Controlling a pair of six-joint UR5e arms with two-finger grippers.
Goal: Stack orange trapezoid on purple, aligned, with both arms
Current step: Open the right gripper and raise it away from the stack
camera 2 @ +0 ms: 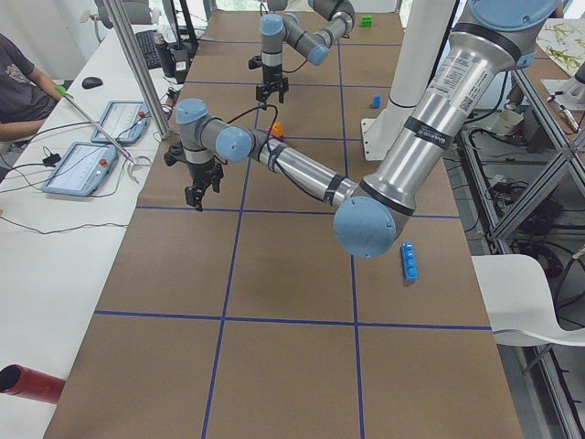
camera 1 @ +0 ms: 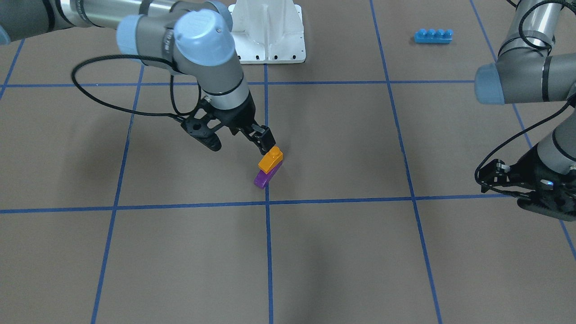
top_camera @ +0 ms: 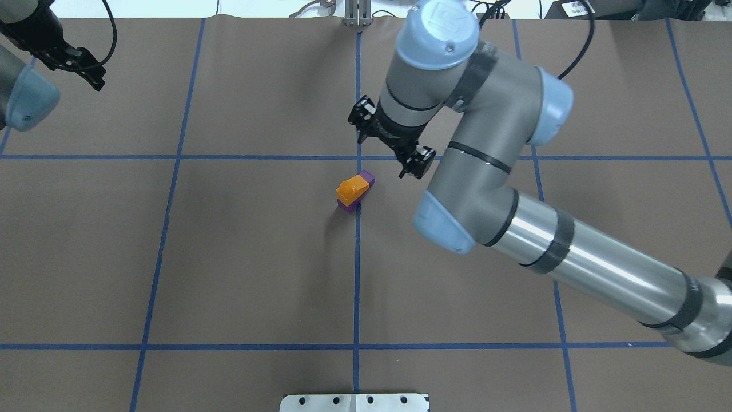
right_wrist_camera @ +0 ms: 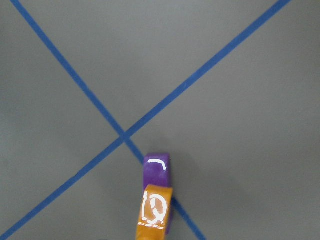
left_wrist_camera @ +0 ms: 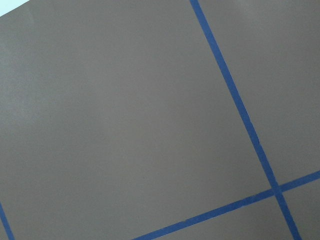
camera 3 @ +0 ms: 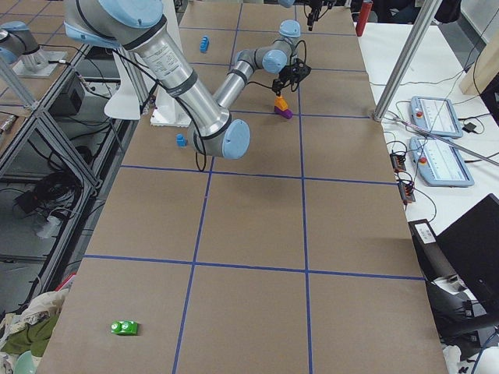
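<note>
Desk: You face a brown desk [camera 1: 342, 148] marked into large squares by blue tape [camera 1: 269, 252].
Stack: The orange trapezoid [camera 1: 270, 160] sits on the purple [camera 1: 266, 177], stud up. The pair rests on the desk on a tape line, near a crossing. You can see one end of the purple stick out beyond the orange.
Right end effector: The right end effector [camera 1: 238, 140] hangs just beside the stack and above it, pointing down. Its fingers are spread apart and hold nothing. From the front one fingertip [camera 1: 266, 140] looks close to the orange stud; from overhead it stands clear of both bricks.
Left end effector: The left end effector [camera 1: 517, 189] is well apart from the stack, out at the desk's edge. Its fingers also look spread, with nothing between them.
Elsewhere: A blue four-stud brick [camera 1: 433, 36] lies far from the stack, near the white base [camera 1: 270, 36].
</note>
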